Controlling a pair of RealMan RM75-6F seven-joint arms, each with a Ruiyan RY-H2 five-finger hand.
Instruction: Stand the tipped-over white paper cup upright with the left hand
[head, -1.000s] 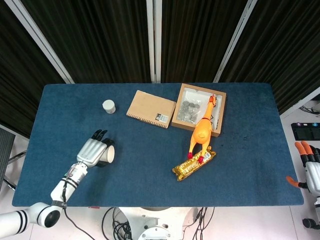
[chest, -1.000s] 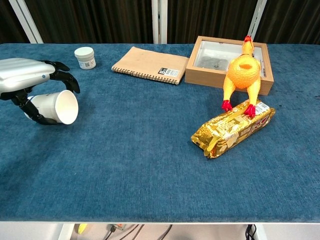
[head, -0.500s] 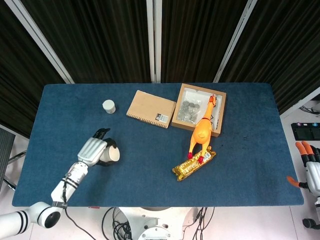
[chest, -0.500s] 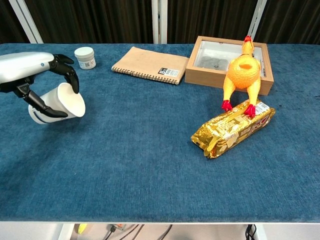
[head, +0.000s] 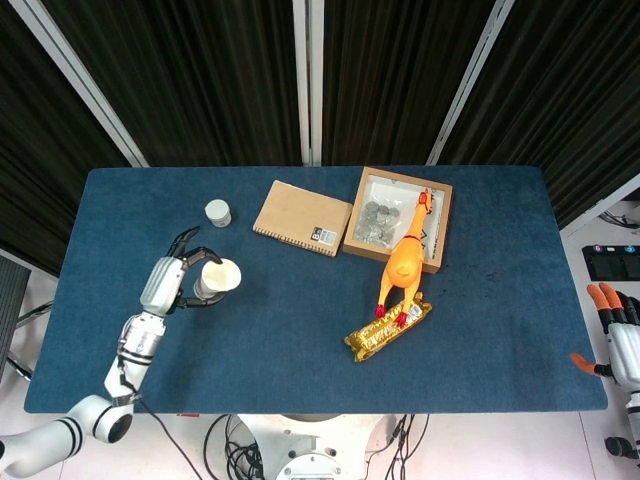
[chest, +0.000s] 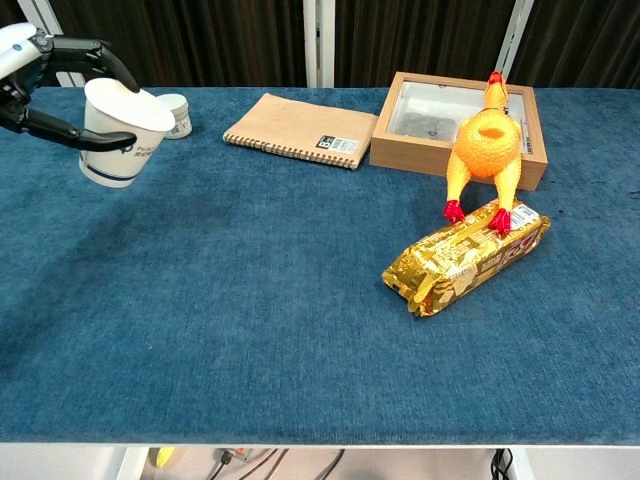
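Observation:
The white paper cup (head: 217, 279) (chest: 121, 137) is lifted off the blue table (head: 300, 330), nearly upright, its open mouth up and tilted slightly to the right. My left hand (head: 172, 283) (chest: 42, 77) holds it from the left side, dark fingers wrapped around its wall near the rim. My right hand (head: 618, 338) hangs off the table's right edge, away from everything, orange-tipped fingers apart and holding nothing.
A small white jar (head: 217, 212) stands just behind the cup. A tan notebook (head: 302, 218), a wooden box (head: 398, 218) with coins, a yellow rubber chicken (head: 404, 262) and a gold snack pack (head: 389, 326) lie mid-table.
The left hand has raised the cup off the table and turned it from lying on its side, mouth to the right, to nearly upright. The hand also moved back toward the jar.

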